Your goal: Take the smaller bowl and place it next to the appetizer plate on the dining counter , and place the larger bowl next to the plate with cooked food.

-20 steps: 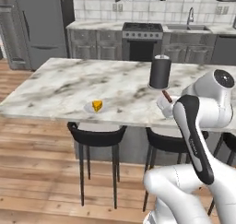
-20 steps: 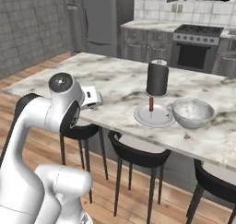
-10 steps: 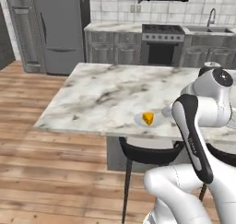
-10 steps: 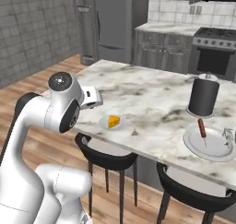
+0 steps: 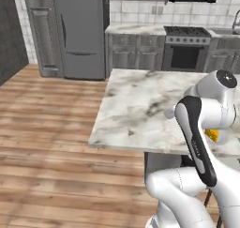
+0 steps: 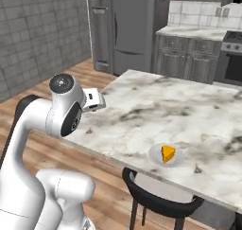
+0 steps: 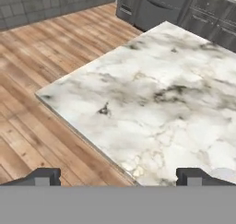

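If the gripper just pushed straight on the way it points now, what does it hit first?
Most likely the bare marble top of the dining counter, near its corner. The open gripper looks down onto it with nothing between; depth is hard to judge.

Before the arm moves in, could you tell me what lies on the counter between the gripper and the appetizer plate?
Nothing: in the right base view, only bare marble of the dining counter lies between the open gripper and the appetizer plate.

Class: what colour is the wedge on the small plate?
Orange-yellow wedge on the white appetizer plate; clearest in the right base view.
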